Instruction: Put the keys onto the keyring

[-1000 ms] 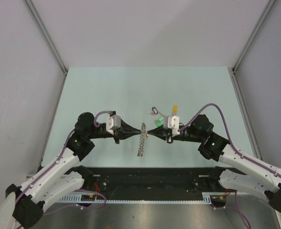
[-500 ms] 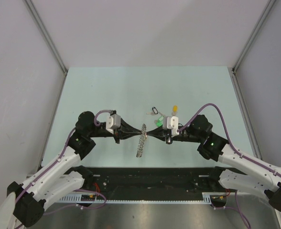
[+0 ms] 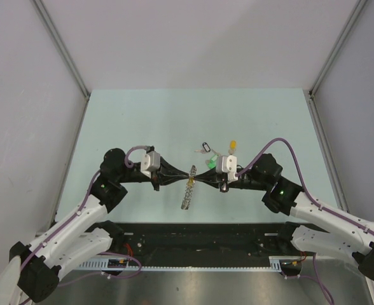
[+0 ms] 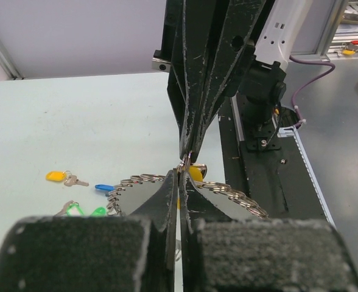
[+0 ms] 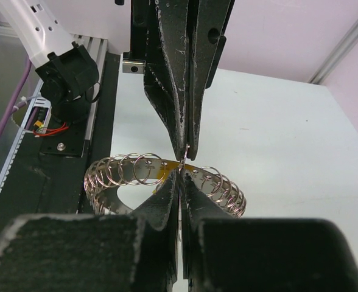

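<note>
Your keyring: silver coil of loops, wide open centre, yellow bit at rim, held mid-table. Left gripper and right gripper both clamped on its far rim, tip to tip. Keys loose on table just beyond.

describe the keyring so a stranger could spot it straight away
Start at the pale green table, near its middle, where the left claw and right claw meet tip to tip. The keyring sits at their tips: a big silver coil of loops, far larger than the small coloured keys just beyond.
</note>
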`<action>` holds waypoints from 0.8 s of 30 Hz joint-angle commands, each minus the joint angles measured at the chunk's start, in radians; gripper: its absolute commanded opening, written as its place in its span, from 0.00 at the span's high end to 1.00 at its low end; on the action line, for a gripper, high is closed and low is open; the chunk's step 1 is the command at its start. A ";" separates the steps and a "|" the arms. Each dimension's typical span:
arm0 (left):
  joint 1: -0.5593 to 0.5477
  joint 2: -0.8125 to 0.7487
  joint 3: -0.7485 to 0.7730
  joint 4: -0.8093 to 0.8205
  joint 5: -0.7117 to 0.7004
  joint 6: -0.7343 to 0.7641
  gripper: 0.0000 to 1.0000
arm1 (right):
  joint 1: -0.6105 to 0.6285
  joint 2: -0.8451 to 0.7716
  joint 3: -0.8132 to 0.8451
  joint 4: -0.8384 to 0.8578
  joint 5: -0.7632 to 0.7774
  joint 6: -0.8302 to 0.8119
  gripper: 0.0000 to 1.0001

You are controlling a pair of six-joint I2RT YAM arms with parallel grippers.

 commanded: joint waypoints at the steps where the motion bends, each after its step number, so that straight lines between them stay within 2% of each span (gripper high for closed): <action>1: -0.004 -0.020 0.019 -0.007 -0.087 -0.017 1.00 | 0.022 -0.002 0.003 0.039 0.045 -0.027 1.00; 7: -0.016 -0.072 0.025 -0.084 -0.190 -0.051 1.00 | 0.028 -0.008 0.002 0.016 0.091 -0.042 1.00; 15: -0.019 -0.092 0.024 -0.093 -0.238 -0.151 1.00 | 0.036 0.004 0.003 0.007 0.092 -0.065 1.00; 24: -0.065 -0.102 0.004 0.017 -0.309 -0.266 1.00 | 0.039 0.029 0.003 0.017 0.066 -0.075 1.00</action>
